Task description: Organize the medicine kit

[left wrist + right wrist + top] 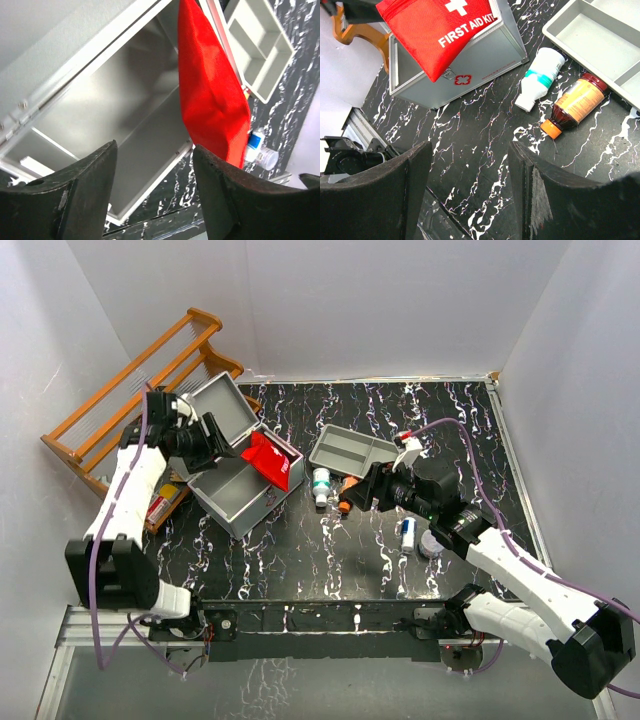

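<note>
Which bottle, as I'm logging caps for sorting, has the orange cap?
The amber bottle lying beside the grey tray; the white bottle next to it has a teal band instead.

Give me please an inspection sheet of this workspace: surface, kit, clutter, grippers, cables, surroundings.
Surface: black marbled table, white veins.
Job's things: medicine kit, lid open; red pouch propped over its front rim, not fully inside.
Clutter: grey tray, empty; white bottle and amber bottle lying beside it.
Grippers: left gripper open, over the kit; right gripper open, holding nothing.
Cables: purple cables along both arms, no snag seen.
Surroundings: white walls; wooden rack at rear left.
</note>
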Robot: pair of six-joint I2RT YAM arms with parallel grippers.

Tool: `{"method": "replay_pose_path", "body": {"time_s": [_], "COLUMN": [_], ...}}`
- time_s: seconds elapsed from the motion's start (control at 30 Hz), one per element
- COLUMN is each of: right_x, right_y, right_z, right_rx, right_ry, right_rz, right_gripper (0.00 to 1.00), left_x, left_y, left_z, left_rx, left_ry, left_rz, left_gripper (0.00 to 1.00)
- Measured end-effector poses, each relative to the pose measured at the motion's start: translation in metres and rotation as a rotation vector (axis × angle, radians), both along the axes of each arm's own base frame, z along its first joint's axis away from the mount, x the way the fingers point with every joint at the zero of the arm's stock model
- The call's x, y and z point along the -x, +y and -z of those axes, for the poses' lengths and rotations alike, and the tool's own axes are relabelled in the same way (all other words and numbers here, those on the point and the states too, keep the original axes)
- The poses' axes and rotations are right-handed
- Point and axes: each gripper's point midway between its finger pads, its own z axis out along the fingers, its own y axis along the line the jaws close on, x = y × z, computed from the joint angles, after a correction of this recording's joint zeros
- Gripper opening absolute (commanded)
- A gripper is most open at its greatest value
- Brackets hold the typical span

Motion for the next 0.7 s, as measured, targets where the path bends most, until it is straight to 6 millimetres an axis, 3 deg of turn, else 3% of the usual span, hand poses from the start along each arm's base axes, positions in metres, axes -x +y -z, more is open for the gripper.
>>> {"method": "replay_pose_path", "body": {"time_s": [0.23,0.37,0.53,0.7], "right_x": [0.001,0.0,0.0,-0.001], "right_y": [0.0,0.001,0.001,0.001], "right_z": [0.004,0.008,0.007,0.007], "right_rx": [0.0,0.006,0.004,0.001], "right_ry": [0.004,0.017,0.015,0.013], "right_rz": [-0.001,0.0,0.0,0.006], "right_gripper": [0.59,0.6,0.6,0.6], "left_x": [0.037,0.045,0.048,0.048], "left_y": [-0.007,-0.021,-0.051,-0.086], "left_z": [-0.049,-0.067,-0.044,-0.015], "left_rx": [0.12,0.221,0.305,0.332], "left_ry": [-0.226,-0.315,-0.269,-0.189], "left_rz": [-0.145,-0.177,-0.16,-0.122], "left_gripper": [0.85,0.92,0.92,0.75]}}
